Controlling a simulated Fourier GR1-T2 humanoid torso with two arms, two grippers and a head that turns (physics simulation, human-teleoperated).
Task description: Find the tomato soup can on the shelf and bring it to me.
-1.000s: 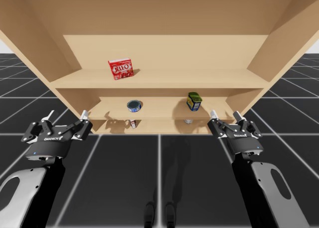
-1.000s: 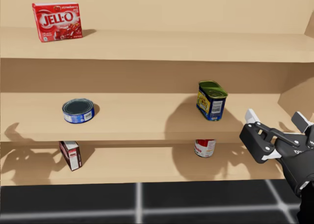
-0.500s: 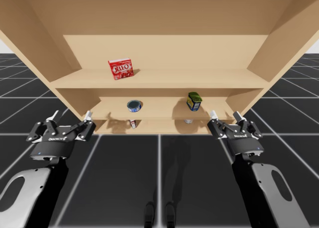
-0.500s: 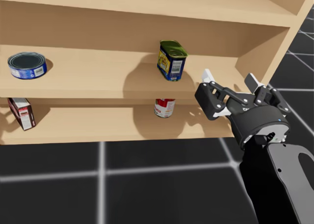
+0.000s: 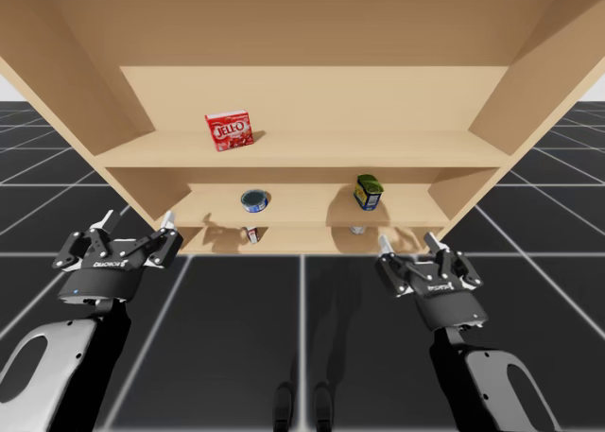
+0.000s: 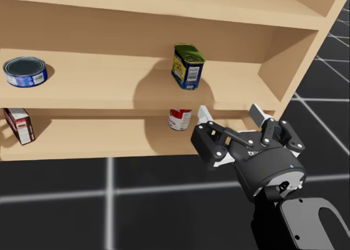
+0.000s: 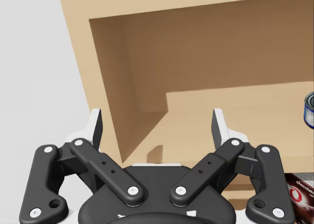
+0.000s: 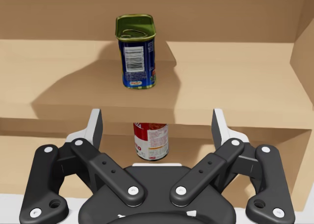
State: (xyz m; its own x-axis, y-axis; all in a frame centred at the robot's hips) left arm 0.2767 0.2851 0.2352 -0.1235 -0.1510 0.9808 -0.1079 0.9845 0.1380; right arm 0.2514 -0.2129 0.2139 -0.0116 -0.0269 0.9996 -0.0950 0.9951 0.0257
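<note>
The tomato soup can (image 5: 357, 230) is a red and white can standing upright on the bottom shelf, also in the head view (image 6: 179, 119). In the right wrist view the can (image 8: 151, 141) stands straight ahead of my right gripper (image 8: 156, 123), a short way off and lined up between the open fingers. My right gripper (image 5: 406, 243) hovers in front of the shelf's lower right part and holds nothing (image 6: 229, 116). My left gripper (image 5: 137, 221) is open and empty at the shelf's left front corner (image 7: 157, 123).
The wooden shelf unit (image 5: 312, 148) has three levels. A red box (image 5: 230, 129) sits on top. The middle level holds a flat blue can (image 5: 254, 200) and a blue tin with a green lid (image 5: 368, 193) directly above the soup can. A small red-and-white box (image 5: 251, 234) stands bottom left.
My right gripper has moved left and back from the shelf, now lined up with the soup can. My head has turned right and down. The left gripper shifted slightly right.
</note>
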